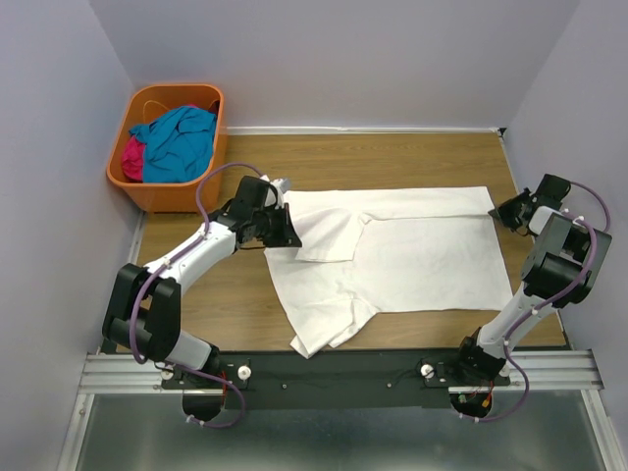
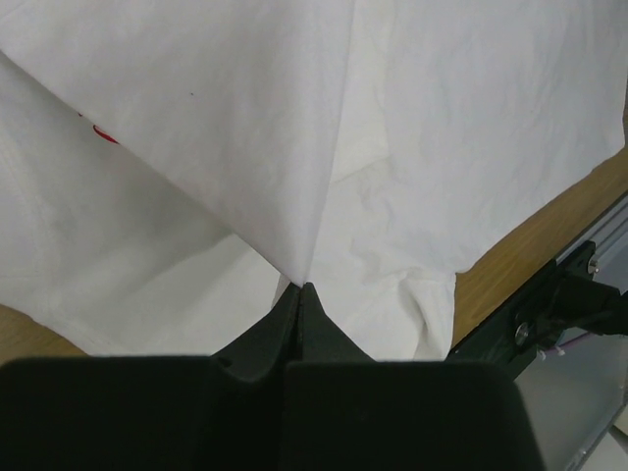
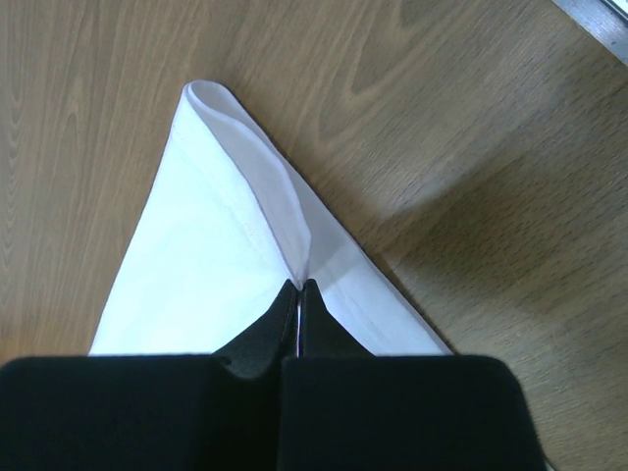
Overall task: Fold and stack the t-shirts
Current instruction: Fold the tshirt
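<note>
My left gripper (image 2: 299,287) and right gripper (image 3: 298,286) each clamp a fold of the white t-shirt (image 1: 422,255), spread on the table (image 1: 392,157). Light, limp cloth, I judge; hems and corners hold best.

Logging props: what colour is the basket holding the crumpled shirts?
The basket is orange, clearest in the top external view.

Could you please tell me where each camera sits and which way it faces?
Top: above and behind the robot, looking down at table, white shirt, basket; left arm, right arm show.
Left wrist: on the left arm, facing shirt cloth; left jaws shut on it.
Right wrist: on the right arm, facing a shirt corner; right jaws shut on it.
Shared: all show the white shirt.
</note>
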`<state>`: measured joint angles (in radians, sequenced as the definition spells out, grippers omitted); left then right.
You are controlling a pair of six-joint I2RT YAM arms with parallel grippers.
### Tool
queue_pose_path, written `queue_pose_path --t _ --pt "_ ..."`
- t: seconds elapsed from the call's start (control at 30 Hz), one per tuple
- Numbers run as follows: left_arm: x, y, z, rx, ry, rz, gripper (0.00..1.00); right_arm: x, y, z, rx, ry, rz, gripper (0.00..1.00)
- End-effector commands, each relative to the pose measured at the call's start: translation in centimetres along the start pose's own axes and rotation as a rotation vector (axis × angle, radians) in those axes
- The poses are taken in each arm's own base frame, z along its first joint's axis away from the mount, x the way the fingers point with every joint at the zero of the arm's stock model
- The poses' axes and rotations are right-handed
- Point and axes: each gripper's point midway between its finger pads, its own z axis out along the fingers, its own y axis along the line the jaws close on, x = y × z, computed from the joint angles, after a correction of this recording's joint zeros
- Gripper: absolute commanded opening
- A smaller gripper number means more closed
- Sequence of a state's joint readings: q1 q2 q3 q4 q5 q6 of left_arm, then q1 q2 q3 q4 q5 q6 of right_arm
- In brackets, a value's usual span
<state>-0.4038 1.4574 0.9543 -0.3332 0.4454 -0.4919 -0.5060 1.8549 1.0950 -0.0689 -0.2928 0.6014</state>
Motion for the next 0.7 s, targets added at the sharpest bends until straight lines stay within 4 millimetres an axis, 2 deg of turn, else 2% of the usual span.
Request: queue_pose_path --t 0.0,0.2,0.3,0.4,0.43,0.53,0.57,0.6,0.63,0.67 --pt "1.2 -0.3 0.2 0.045 0.033 -0.006 0.0 -0.7 -1.2 0.0 0.053 -0.016 -0.004 0.01" --pt "2.2 0.9 1.4 0.031 0.047 -0.022 0.0 -0.5 -2.2 0.2 0.101 -0.015 -0.008 0.02" --pt "2.6 1.9 2.0 0.005 0.056 -0.022 0.0 -0.6 -2.4 0.3 0.117 -0.006 -0.025 0.17" --pt "2.8 2.3 2.5 0.001 0.066 -0.019 0.0 -0.8 -1.9 -0.4 0.123 -0.012 -0.049 0.32" --pt "2.7 2.4 2.6 -0.004 0.061 -0.016 0.0 -1.1 -1.3 -1.0 0.12 -0.026 -0.06 0.39" --pt "2.4 2.8 2.9 -0.023 0.051 -0.013 0.0 0.2 0.6 -2.0 0.123 -0.01 -0.122 0.47" --pt "2.0 2.9 3.0 -0.034 0.04 -0.006 0.0 0.4 1.7 -2.9 0.114 -0.021 -0.146 0.49" --pt "2.0 3.3 3.2 -0.048 0.041 -0.006 0.0 2.3 2.6 -3.1 0.124 0.002 -0.186 0.5" --pt "1.9 3.4 3.3 -0.054 0.04 -0.003 0.0 3.0 3.4 -3.6 0.123 -0.001 -0.209 0.5" --pt "1.7 3.5 3.3 -0.058 0.038 0.003 0.0 4.6 5.5 -4.4 0.092 0.0 -0.263 0.51"
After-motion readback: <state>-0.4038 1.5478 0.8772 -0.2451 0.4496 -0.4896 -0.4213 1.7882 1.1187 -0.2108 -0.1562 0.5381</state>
